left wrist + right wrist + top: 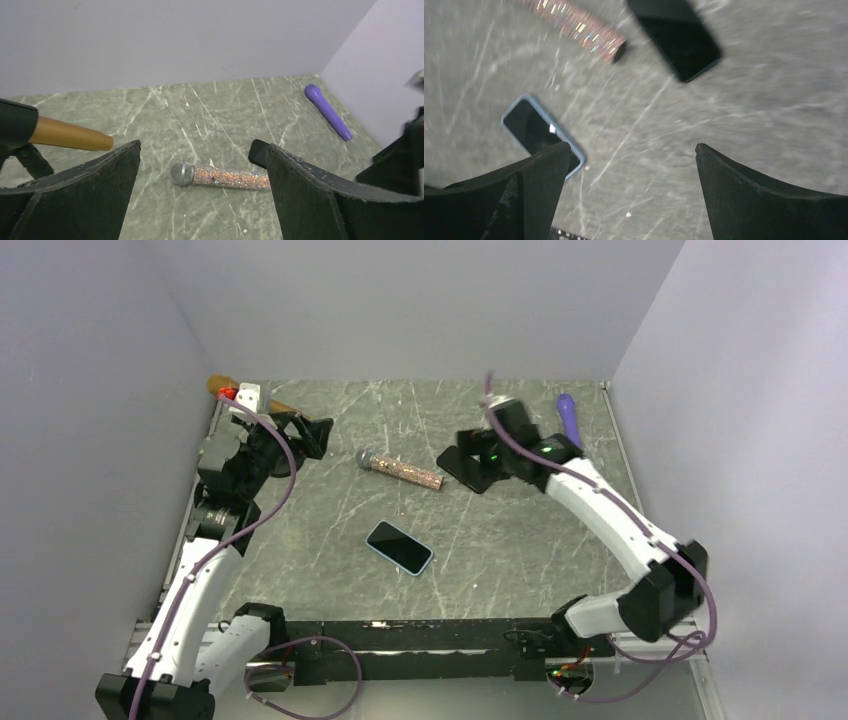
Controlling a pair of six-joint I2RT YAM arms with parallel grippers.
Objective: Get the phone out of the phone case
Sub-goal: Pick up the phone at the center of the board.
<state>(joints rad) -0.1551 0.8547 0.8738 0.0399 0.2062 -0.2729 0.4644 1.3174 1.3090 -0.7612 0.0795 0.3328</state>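
Left end effector [316, 436] hangs empty, fingers wide apart. Phone [399, 547] in its blue case [506, 118] lies on the table [500, 540], nearer me, between both. Right end effector [466, 468] is likewise spread, holding nothing. I'd pin the case rim with one and peel with the other.

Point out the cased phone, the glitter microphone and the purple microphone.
cased phone [399, 547]: top view, screen centre.
glitter microphone [230, 178]: left wrist view, middle of handle.
purple microphone [327, 112]: left wrist view, mid-body.
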